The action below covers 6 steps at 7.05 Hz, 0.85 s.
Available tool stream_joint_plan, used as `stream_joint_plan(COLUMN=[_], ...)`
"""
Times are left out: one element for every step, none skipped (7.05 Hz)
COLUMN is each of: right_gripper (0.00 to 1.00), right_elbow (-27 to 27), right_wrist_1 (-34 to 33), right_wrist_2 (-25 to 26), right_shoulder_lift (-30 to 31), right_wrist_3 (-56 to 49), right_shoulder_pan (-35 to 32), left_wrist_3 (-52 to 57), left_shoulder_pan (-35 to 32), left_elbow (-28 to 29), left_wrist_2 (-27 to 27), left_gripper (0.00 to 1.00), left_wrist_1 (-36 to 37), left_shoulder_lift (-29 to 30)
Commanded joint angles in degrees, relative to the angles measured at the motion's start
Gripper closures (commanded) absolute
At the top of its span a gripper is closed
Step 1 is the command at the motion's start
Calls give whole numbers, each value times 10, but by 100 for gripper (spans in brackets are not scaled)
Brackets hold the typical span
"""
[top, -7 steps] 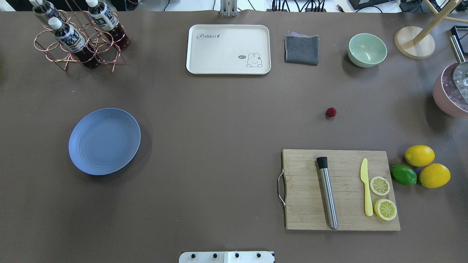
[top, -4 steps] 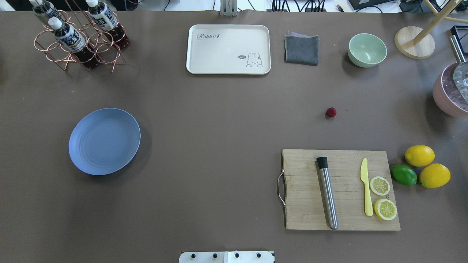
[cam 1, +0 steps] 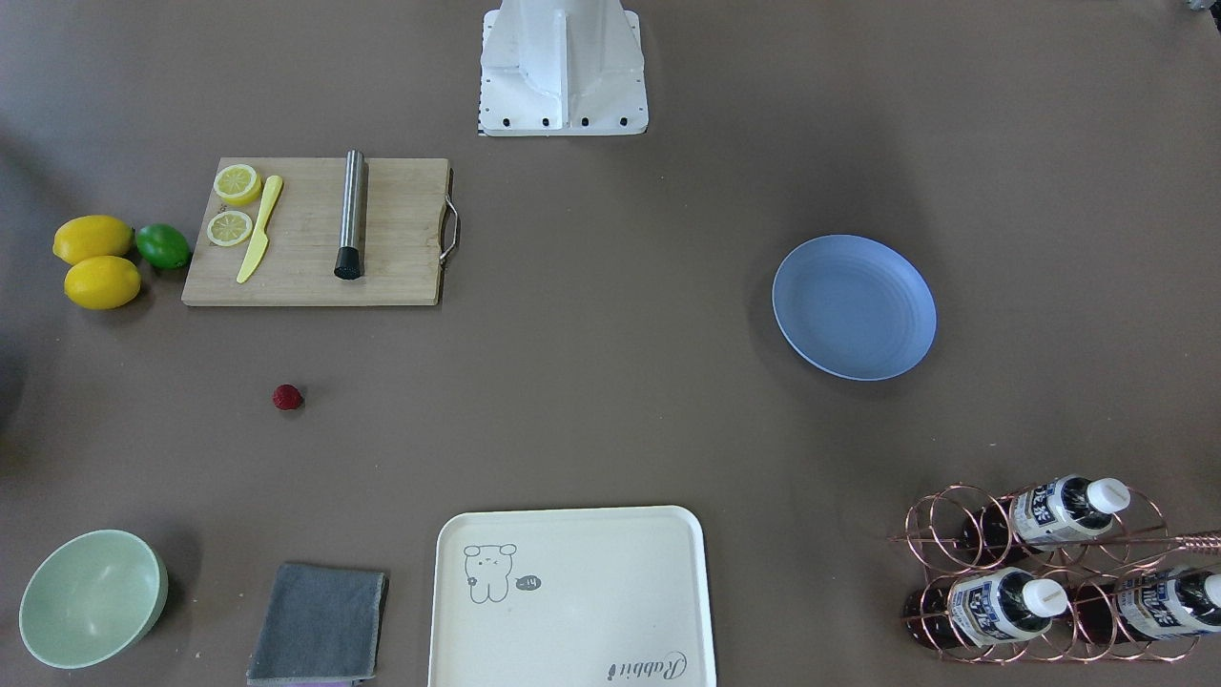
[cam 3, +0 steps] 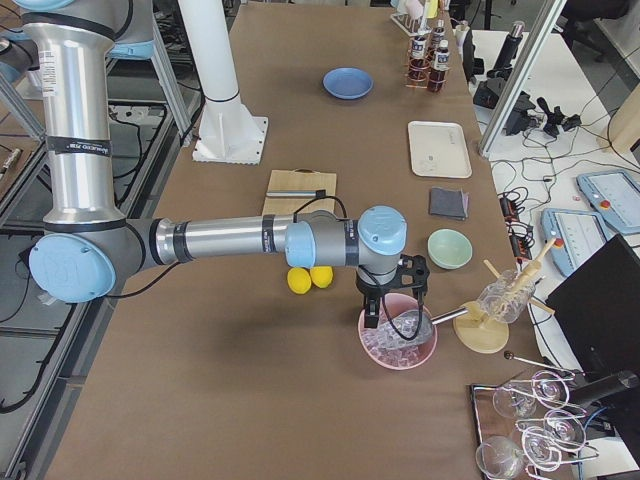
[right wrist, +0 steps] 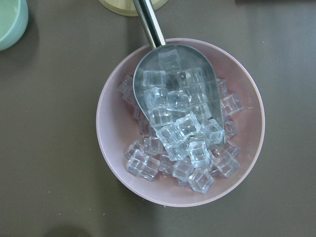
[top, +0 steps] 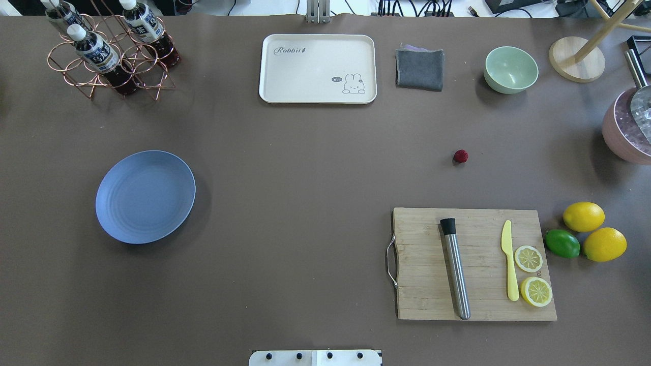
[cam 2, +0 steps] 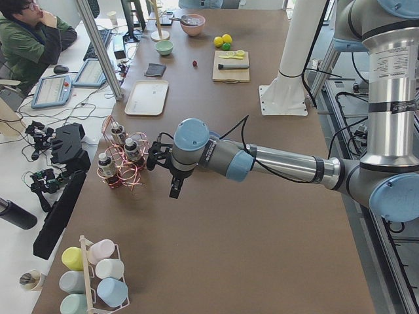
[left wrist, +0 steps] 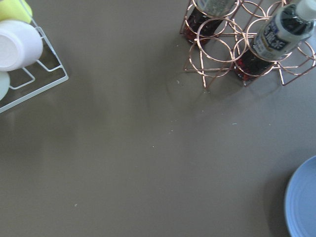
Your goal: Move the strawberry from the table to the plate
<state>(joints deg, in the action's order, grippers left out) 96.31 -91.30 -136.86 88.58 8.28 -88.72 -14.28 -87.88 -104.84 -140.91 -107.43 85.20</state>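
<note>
Strawberry [top: 461, 156] on the table [top: 305, 203], well apart from both grippers.
Right gripper [cam 3: 372, 316] over the ice bowl [cam 3: 402, 363], left gripper [cam 2: 174, 190] by the bottle rack [cam 2: 124, 171]; both are open.

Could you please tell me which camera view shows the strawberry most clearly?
The front-facing view: the strawberry lies unobstructed on bare table. Overhead shows it about as well; the left side view only as a distant speck. The others miss it.
</note>
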Motion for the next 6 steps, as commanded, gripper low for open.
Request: stream_joint_plan(right_gripper=[0,0,0,0,0,0], right_elbow=[-1,-1,-1,0,0,1], right_wrist_1=[0,0,0,1,1,1], right_wrist_2=[-5,-5,-5,-5,-5,-4], right_shoulder_lift=[-19,-23,-23,-23,-24,-24], right_wrist_3=[42,44,48,48,48,48], right_shoulder_pan=[28,36,39,40,43,46], left_wrist_3=[-110,-149,-196,-282,-377,-419], left_shoulder_pan=[40,82,136,192,243,290], left_elbow=[5,7,6,17,32,34], left_wrist_2=[4,17,63,102,140,169], left_gripper=[2,2,2,2,2,2], left_wrist_1=[-86,-107,-134,-212,-281,-300], left_shoulder_lift=[4,3,-2,-14,-15,-10])
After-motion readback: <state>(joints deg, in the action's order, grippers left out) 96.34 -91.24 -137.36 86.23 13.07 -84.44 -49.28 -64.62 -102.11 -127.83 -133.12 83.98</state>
